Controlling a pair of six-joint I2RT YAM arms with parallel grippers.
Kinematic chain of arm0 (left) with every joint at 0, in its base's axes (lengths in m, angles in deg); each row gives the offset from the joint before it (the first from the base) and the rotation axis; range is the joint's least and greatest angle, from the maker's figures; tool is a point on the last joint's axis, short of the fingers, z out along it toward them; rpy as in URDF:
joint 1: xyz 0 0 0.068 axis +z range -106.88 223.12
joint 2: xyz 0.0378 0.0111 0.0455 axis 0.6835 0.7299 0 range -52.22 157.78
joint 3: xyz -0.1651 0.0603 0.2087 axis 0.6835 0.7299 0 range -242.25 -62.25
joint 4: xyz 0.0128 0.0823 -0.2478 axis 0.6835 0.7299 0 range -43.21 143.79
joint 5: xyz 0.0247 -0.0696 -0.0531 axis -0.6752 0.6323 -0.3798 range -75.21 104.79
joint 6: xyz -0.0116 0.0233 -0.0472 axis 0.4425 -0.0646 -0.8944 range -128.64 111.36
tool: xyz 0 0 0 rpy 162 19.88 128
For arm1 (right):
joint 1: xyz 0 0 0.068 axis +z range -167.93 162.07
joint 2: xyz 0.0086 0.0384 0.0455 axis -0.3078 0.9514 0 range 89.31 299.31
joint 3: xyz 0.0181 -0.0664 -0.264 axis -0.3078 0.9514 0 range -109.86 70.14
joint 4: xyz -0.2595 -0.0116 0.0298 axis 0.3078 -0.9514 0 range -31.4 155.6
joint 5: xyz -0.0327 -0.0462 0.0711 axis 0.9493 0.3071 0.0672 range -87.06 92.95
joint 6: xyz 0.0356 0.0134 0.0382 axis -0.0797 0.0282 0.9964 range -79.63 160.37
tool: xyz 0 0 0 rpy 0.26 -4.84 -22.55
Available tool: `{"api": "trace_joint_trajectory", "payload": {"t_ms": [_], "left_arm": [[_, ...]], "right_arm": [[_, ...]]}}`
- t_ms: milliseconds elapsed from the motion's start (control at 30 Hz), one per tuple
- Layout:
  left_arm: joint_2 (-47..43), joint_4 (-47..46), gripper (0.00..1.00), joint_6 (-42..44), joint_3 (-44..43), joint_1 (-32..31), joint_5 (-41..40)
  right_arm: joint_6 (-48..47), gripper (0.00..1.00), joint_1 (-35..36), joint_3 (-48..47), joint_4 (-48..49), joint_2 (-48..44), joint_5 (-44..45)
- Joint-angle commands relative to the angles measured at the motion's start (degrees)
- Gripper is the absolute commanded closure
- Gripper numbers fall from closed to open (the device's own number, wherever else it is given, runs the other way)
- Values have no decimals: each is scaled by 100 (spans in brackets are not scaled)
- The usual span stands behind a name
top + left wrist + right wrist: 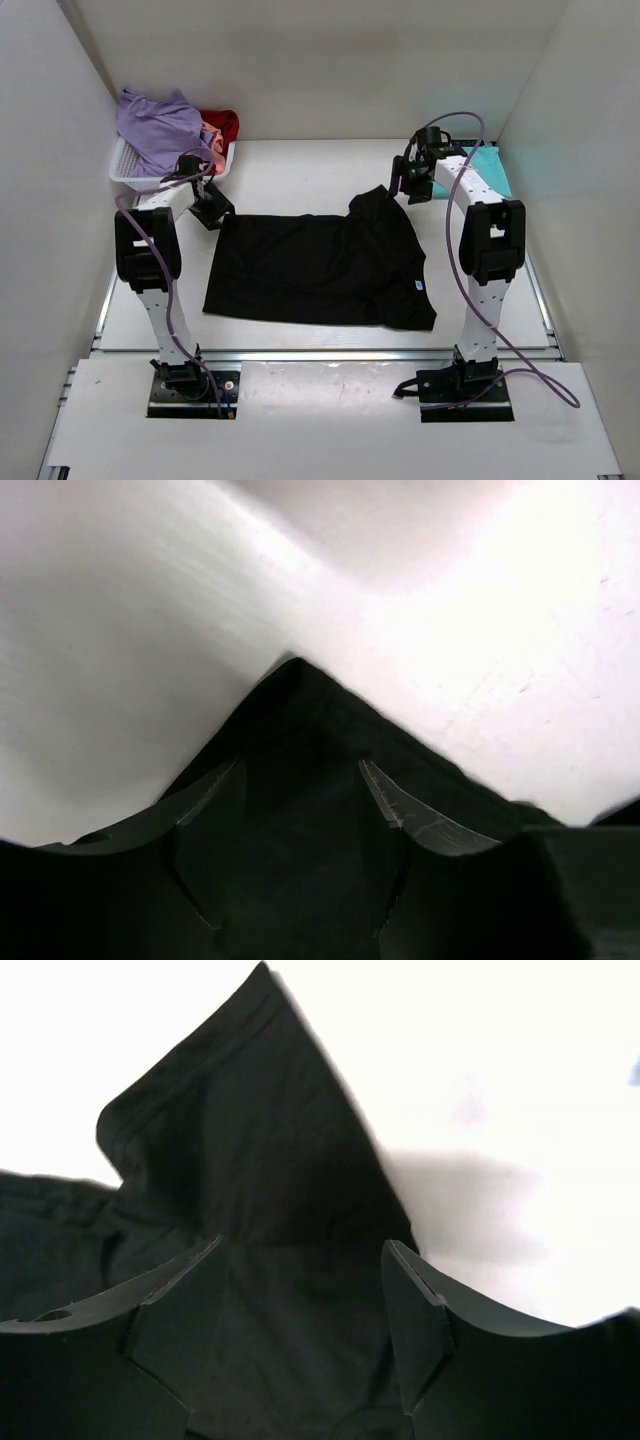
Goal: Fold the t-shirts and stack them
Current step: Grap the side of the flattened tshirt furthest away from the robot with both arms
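Right wrist: black t-shirt (250,1150) lies beneath parted right claw (302,1244), apparently ungripped.

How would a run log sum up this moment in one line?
black t-shirt spread on table | left gripper open over corner | right gripper open over sleeve

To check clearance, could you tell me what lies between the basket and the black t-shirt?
The left gripper, over the black t-shirt's corner; top view.
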Motion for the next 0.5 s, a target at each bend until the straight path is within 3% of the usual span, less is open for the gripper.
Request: {"api": "trace_joint_trajectory", "payload": {"t_ms": [0, 467], "left_arm": [[1, -124, 41, -140, -356, 18, 7], [554, 227, 42, 105, -840, -140, -502]], "right_arm": [[-111, 40, -107, -460, 8, 277, 108], [-68, 39, -98, -1322, -89, 1130, 143]]}}
